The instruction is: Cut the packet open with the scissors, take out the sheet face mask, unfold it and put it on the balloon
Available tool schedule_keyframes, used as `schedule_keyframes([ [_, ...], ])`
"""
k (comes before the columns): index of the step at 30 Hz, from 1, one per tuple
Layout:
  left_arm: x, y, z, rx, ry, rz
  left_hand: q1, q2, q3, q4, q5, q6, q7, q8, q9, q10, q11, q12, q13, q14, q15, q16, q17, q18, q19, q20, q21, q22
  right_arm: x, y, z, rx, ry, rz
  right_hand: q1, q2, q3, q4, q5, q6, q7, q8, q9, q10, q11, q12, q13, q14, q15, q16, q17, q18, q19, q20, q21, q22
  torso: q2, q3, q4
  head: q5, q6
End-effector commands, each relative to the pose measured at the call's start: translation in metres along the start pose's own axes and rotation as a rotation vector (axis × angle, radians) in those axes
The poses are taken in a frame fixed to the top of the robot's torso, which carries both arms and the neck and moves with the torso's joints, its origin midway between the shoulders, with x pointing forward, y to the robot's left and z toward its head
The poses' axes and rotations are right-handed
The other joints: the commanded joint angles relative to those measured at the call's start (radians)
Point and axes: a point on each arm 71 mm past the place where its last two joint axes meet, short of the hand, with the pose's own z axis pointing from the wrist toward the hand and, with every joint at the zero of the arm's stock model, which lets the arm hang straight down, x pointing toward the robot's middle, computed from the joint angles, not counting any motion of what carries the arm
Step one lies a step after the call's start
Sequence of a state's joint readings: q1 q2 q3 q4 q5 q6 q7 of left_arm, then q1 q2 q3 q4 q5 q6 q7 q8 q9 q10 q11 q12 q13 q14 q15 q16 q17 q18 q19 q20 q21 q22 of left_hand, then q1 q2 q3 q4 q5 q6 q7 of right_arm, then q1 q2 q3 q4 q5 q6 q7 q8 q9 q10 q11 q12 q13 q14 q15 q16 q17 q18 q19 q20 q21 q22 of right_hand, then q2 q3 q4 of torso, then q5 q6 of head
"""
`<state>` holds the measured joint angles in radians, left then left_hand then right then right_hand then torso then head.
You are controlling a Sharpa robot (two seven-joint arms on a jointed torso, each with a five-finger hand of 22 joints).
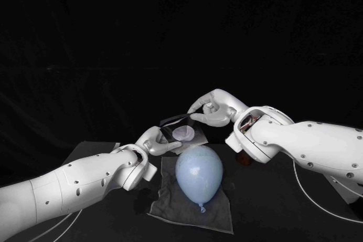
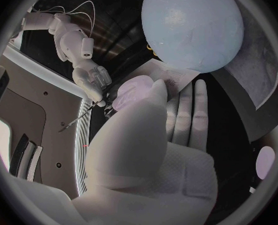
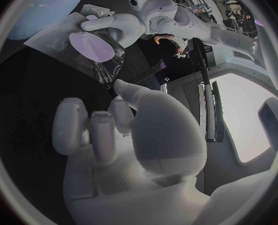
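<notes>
Nearest to me, the balloon [image 1: 199, 172] lies on its side on a grey cloth [image 1: 168, 213] spread over the table [image 1: 272, 210]. Its knot points towards me and its rounded end points away. I judge the cloth is there to stop the balloon rolling. It lies central, so the mask will have only a short way to travel once it is out.

Just beyond the balloon's rounded end, my left hand [image 1: 157, 141] grips the packet [image 1: 184, 130] by its lower end. The packet is clear of the table and tilted up, with the side bearing the lilac disc [image 1: 184, 132] facing me. I hold it low so that its upper part stands free for the other hand to work on.

Farther off and higher, my right hand [image 1: 213, 109] sits at the packet's top edge and pinches it between thumb and a finger, the other fingers curled in. Between them the two hands keep the packet stretched. I take this as the way to spread its mouth or draw out what is inside. The film is dark and glossy here, so I cannot tell whether the top is already cut or whether any of the mask shows.
</notes>
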<state>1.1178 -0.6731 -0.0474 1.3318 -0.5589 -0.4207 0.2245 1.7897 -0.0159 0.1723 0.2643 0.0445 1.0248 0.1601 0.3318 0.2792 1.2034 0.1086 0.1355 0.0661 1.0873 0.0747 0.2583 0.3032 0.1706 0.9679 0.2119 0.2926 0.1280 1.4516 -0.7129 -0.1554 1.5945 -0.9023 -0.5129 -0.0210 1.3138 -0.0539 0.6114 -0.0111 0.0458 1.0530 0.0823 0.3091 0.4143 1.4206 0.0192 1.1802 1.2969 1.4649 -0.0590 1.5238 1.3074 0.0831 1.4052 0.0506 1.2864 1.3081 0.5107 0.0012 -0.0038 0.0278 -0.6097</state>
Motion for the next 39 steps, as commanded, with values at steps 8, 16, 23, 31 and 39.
schedule_keyframes([
  [8,-0.005,-0.004,-0.002,0.046,-0.073,0.059,-0.036,-0.021,0.098,-0.023,0.005,0.013,-0.008,0.009,0.008,0.043,-0.010,-0.031,-0.002,0.030,-0.008,-0.007,0.003,-0.001,-0.032,-0.020,0.080,0.053,-0.003,-0.009,0.001,0.044,0.029,-0.003,-0.014,0.014,0.014,0.000,0.003,-0.017,0.004,0.006,0.069,0.012,-0.015,-0.028,-0.018,0.080,-0.002,-0.002,0.134,-0.007,-0.009,-0.003,-0.016,0.003,0.000,-0.0009,-0.0002,0.002,0.002],
  [16,-0.006,-0.008,-0.004,0.078,-0.073,0.097,-0.067,-0.042,0.152,-0.045,0.005,0.017,-0.008,0.011,0.008,0.056,-0.011,-0.047,-0.001,0.039,-0.010,-0.013,0.007,-0.004,-0.059,-0.024,0.126,0.085,-0.003,-0.009,0.006,0.052,0.018,0.024,-0.120,-0.099,-0.100,0.048,0.003,-0.177,0.064,-0.098,0.035,-0.165,0.035,-0.434,-0.290,0.056,0.040,-0.044,0.045,0.016,-0.081,0.028,-0.139,-0.092,0.000,-0.0007,0.0012,0.006,0.011],
  [23,-0.006,-0.008,-0.003,0.070,-0.064,0.124,-0.106,-0.059,0.211,-0.075,0.005,0.019,-0.009,0.013,0.009,0.068,-0.012,-0.061,0.000,0.045,-0.011,-0.020,0.013,-0.004,-0.091,-0.025,0.176,0.119,-0.011,-0.010,0.007,0.032,-0.009,0.053,-0.126,-0.129,-0.154,0.069,0.004,-0.202,0.070,-0.132,0.021,-0.189,0.044,-0.493,-0.340,0.050,0.048,-0.055,0.025,0.025,-0.098,0.042,-0.176,-0.116,0.001,-0.0011,0.0019,0.007,0.013],
  [31,-0.013,-0.007,-0.001,0.044,-0.067,0.139,-0.126,-0.067,0.239,-0.090,0.005,0.021,-0.009,0.014,0.010,0.073,-0.013,-0.064,0.000,0.048,-0.012,-0.022,0.017,-0.004,-0.104,-0.024,0.199,0.134,-0.029,-0.013,0.001,0.011,-0.044,0.074,-0.089,-0.105,-0.154,0.068,0.004,-0.186,0.070,-0.134,0.020,-0.193,0.042,-0.497,-0.349,0.049,0.047,-0.055,0.026,0.026,-0.097,0.043,-0.178,-0.116,0.000,0.0000,0.0006,0.017,0.014],
  [39,-0.020,-0.004,0.006,0.009,-0.070,0.151,-0.156,-0.076,0.274,-0.112,0.004,0.022,-0.009,0.016,0.011,0.077,-0.013,-0.067,0.000,0.052,-0.012,-0.025,0.022,-0.002,-0.123,-0.022,0.227,0.153,-0.043,-0.005,-0.011,-0.088,0.025,0.079,-0.004,-0.020,-0.088,0.048,0.004,-0.105,0.056,-0.106,0.029,-0.254,0.030,-0.605,-0.435,0.053,0.038,-0.049,0.041,0.022,-0.082,0.036,-0.161,-0.097,-0.001,-0.0003,-0.0003,0.027,0.016],
])
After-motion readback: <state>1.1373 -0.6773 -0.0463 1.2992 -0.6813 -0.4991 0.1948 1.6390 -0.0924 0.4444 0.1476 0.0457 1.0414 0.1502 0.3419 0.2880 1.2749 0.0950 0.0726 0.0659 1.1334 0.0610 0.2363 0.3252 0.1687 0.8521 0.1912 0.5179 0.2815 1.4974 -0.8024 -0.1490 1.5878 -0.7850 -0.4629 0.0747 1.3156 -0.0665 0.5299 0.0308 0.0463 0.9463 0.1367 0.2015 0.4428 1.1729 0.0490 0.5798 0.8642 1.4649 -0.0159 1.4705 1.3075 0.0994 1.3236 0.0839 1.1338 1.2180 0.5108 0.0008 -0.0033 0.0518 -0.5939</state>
